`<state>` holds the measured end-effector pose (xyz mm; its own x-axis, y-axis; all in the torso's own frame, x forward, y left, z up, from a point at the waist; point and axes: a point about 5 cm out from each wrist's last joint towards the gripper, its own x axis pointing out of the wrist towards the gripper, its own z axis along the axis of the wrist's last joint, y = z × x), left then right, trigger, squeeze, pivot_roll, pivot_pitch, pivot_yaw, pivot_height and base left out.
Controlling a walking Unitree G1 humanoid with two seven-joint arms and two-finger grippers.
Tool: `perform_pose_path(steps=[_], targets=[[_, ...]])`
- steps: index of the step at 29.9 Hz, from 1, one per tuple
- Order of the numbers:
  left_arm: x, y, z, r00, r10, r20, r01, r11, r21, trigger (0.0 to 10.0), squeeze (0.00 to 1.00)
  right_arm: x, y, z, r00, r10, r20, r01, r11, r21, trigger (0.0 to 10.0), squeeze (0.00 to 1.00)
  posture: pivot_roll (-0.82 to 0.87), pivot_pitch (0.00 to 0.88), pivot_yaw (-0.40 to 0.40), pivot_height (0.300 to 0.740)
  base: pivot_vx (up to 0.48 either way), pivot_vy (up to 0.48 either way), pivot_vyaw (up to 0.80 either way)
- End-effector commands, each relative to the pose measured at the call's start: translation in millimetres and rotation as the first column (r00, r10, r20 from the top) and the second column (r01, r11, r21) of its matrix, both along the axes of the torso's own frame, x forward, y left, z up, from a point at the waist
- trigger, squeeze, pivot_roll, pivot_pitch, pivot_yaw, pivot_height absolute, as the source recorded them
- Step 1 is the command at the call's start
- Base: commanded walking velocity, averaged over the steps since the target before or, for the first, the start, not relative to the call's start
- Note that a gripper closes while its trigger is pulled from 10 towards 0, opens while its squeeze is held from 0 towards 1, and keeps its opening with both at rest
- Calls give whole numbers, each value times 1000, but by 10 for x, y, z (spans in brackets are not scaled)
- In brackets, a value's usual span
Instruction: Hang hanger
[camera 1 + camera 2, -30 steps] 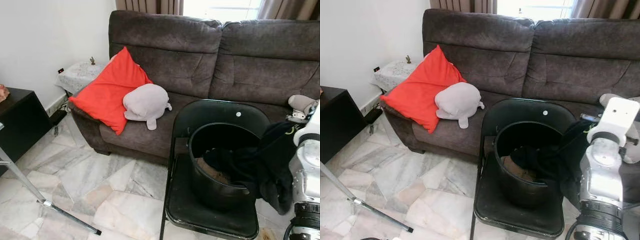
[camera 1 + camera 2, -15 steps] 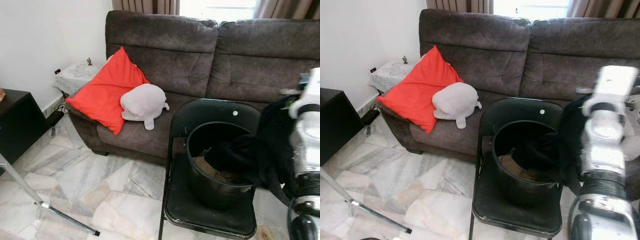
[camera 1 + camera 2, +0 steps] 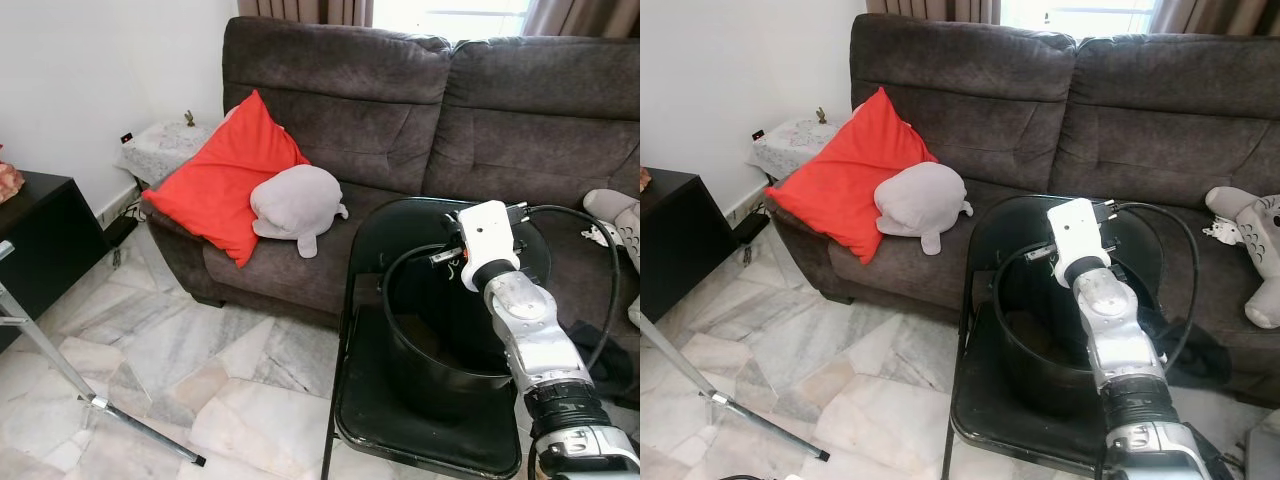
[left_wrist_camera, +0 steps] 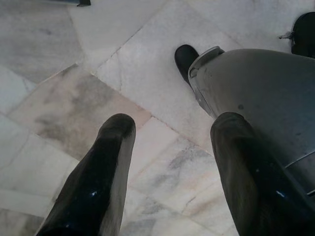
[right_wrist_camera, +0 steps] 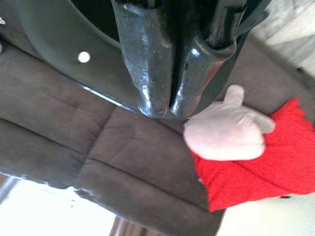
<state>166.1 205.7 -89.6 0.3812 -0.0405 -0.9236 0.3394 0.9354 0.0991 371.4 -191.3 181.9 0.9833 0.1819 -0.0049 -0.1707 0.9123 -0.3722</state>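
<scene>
A dark brown sofa (image 3: 400,110) spans twelve o'clock — a red cushion (image 3: 225,175) and a grey plush (image 3: 296,203) rest at its ten-o'clock end. A black bucket (image 3: 440,350) sits on a black folding chair (image 3: 400,430) at five o'clock — marble floor (image 3: 150,360) at seven.

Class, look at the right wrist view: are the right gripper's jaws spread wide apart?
No. The right gripper has its two black jaws pressed together, leaving no gap between them.

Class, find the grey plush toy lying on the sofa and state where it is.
In the left eye view, the grey plush toy lies on the sofa seat, left of centre, resting against the red cushion.
</scene>
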Motion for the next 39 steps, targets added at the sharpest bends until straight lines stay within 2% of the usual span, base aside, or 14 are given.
perform_pose_path(steps=[1,7,10,13,18,19,20,21,22,23,24,25,32,39], targets=[[-14,39,0,1000,-10,-15,11,1000,18,10000,0,-37,137,37,996,83,21,-83,997,-5,0,0,-53,22,53,740,0,0,0],[-14,38,0,1000,-10,-15,10,1000,19,10000,0,-251,477,-78,954,301,3,-300,953,-36,0,0,-51,24,53,740,0,0,0],[-15,38,-1,1000,-10,-15,10,1000,19,10000,0,-281,494,-118,948,319,-9,-320,947,-38,0,0,-53,25,53,740,0,0,0],[-20,38,-3,1000,-9,-16,9,1000,18,10000,0,-367,489,-275,925,368,-90,-374,925,-62,0,0,-53,25,51,740,0,0,0],[-22,37,-4,1000,-11,-18,11,1000,17,10000,0,-380,435,-351,927,350,-134,-363,928,-86,0,0,-55,25,51,740,0,0,0],[-23,37,-4,1000,-11,-18,11,1000,17,10000,0,-379,395,-395,931,330,-158,-348,932,-104,588,0,-55,25,51,740,0,0,0],[-23,37,-4,1000,-11,-18,11,1000,16,10000,0,-376,377,-412,934,316,-164,-336,935,-113,3843,0,-55,25,51,740,0,0,0],[-24,38,-4,1000,-11,-19,11,1000,16,10000,0,-371,361,-425,939,302,-167,-323,939,-119,8235,0,-53,25,52,740,0,0,0],[-26,39,-5,1000,-12,-20,12,1000,17,10000,0,-362,331,-435,947,272,-170,-292,950,-108,10000,0,-52,25,52,740,0,0,0],[-26,39,-5,1000,-12,-20,13,1000,17,10000,0,-357,317,-439,951,258,-171,-277,956,-97,10000,0,-52,25,52,740,0,0,0],[-27,39,-5,1000,-13,-21,13,1000,17,10000,0,-354,306,-429,955,247,-162,-264,960,-91,10000,51,-52,25,52,740,0,0,0],[-28,41,-5,1000,-13,-22,13,1000,17,10000,0,-353,297,-403,961,236,-145,-249,966,-75,10000,1000,-52,26,53,740,0,0,0],[-28,45,-5,1000,-17,-25,18,1000,19,10000,0,-407,346,-348,960,254,-121,-259,965,-33,10000,1000,-57,27,54,740,0,0,0],[-26,43,-4,999,-20,-26,20,1000,20,10000,0,-549,439,-395,937,313,-152,-321,947,-28,10000,1000,-58,27,53,740,0,0,0]])
